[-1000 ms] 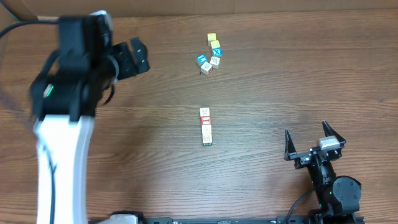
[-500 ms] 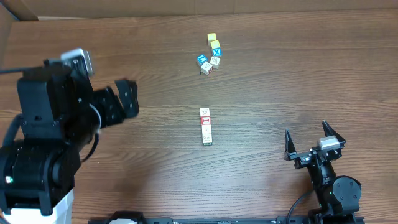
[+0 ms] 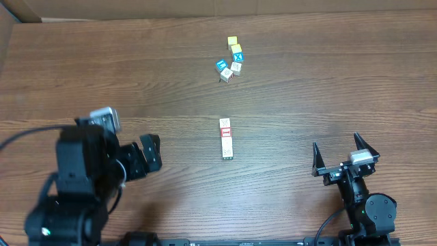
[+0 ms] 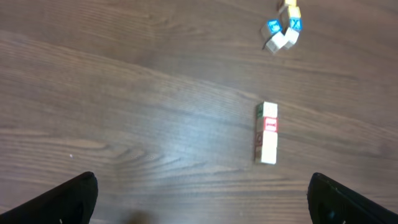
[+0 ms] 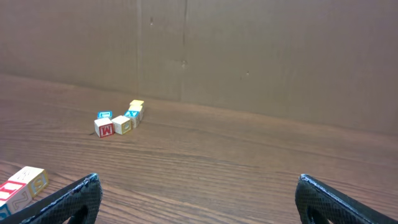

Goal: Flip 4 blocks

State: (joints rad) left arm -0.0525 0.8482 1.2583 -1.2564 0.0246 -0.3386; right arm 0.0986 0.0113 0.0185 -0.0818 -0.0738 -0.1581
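over on the left, our left gripper hangs above the table, jaws spread wide, nothing between them. it's well apart from every cube out there.

to the middle now, and here are the blocks: a short row lying flat on the wood, each one touching the next, the line running from the near side toward the far side. from the left wrist we see one red-marked top in the line and pale tops beside it. we can't count them for certain at this size.

just behind and a touch right sits the cluster: yellow and blue cubes huddled with a couple of pale ones, one showing a red letter in the right wrist view.

far right, our right gripper is held well above the wood near the table's front edge, also fully spread and empty, well apart from the row.

how will these handle? we reckon light, hard and rigid, so nothing to crush, but the smooth faces and tiny size could let one squirt out of an off-centre pinch. because the row is packed tight, the only free faces are the two long flanks, so we'd pinch across the row, square on the middle of those opposite sides. an end block looks the easiest first pick, and a nudge there could shove its neighbours.
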